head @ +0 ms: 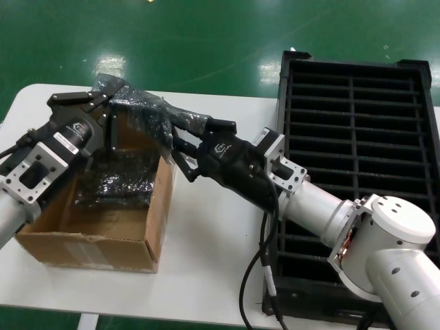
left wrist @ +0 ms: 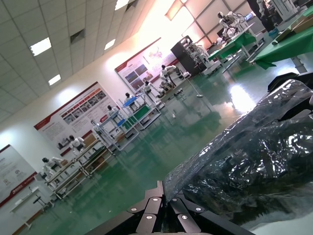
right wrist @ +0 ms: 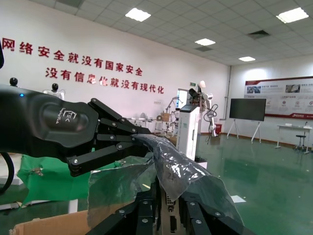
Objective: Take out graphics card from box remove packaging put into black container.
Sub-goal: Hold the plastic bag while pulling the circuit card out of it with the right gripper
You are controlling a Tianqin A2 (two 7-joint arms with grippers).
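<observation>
Here, the biggest thing before me was the black container [head: 357, 158], a hard plastic tray ribbed into many narrow slots with one central divider, lying at the right on the white table [head: 220, 227] and partly under my right arm. Left of it stood the box [head: 103, 240], brown corrugated cardboard with an open top and a glossy dark bag [head: 113, 182] crumpled inside it.

Above the box's far right corner hung the packaging [head: 141, 113], a crinkly, shiny, translucent anti-static bag, held between my two grippers. My left gripper [head: 103, 113] pinched its left end with its jaws pressed on the film; my right gripper [head: 180, 137] had its jaws closed on the right end. In the right wrist view a strip of circuit board edge [right wrist: 168, 208] showed between my own fingers [right wrist: 146, 210], so I judged the graphics card sat inside the bag there, though little of it was visible.

I reckoned the film would be slippery, soft and nearly weightless, apt to slide or tear if pulled hard. The card I judged stiff, light and fragile, best gripped by its bare edges or metal end, never across components. The bag should be taken at its loose end, away from the card.
</observation>
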